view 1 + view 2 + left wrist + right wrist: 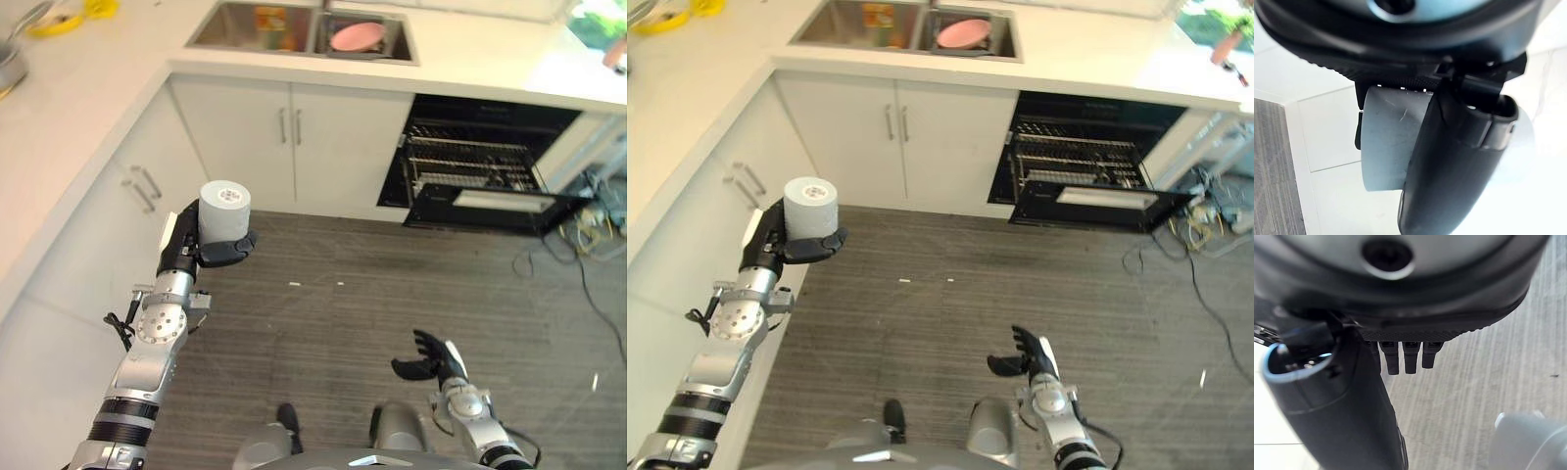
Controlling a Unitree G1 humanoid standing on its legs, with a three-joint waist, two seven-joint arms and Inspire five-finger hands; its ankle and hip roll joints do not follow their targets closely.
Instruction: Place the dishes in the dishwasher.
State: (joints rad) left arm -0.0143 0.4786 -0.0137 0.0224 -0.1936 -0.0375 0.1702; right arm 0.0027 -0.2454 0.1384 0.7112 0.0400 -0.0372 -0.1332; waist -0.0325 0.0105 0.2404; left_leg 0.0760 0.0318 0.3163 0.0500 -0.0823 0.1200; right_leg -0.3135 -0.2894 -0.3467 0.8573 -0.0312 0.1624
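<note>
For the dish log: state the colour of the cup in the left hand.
Light grey cup, clearest in the left eye view.

1. The left arm [157,328] is silver-grey metal, with a round disc joint at the wrist dotted with small screws.
2. A black ribbed band [122,411] rings its forearm.
3. The left hand [211,245] is dark and glossy, with a white cover [168,230] along its outer edge.
4. The right arm [472,409] is silver-grey too, with a rounded wrist joint.
5. The right hand [431,360] is dark, with a white strip down its back.
6. Up close, its fingers [1410,357] are slim, black and segmented, under a finely textured black edge and a grey housing with one recessed round screw [1387,254].
</note>
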